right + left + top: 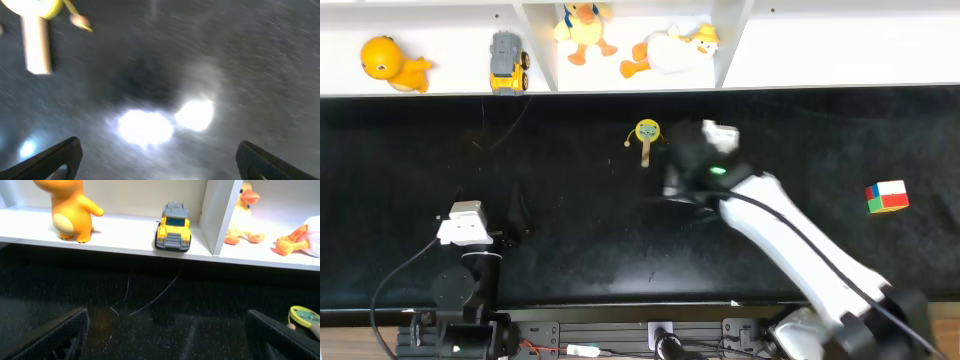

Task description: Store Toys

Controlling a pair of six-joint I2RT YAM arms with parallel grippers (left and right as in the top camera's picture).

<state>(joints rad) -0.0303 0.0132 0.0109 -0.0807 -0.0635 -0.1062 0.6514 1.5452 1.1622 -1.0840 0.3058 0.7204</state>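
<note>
A small rattle drum point(647, 136), a yellow-green disc on a wooden handle, lies on the black table just in front of the shelf. In the right wrist view the rattle drum point(37, 45) lies ahead of and off to one side of my open right gripper point(160, 160), which hangs low over bare table with nothing between its fingers. A coloured cube point(887, 196) sits at the table's right. My left gripper point(167, 330) stands open and empty at the front left, facing the shelf, and its view catches the rattle drum point(304, 316) at the edge.
The white shelf point(640, 82) runs along the back. It holds an orange figure point(392, 62), a yellow truck point(508, 64), a yellow duck plush point(584, 28) and a white duck plush point(670, 50). White dividers point(220, 215) split its bays.
</note>
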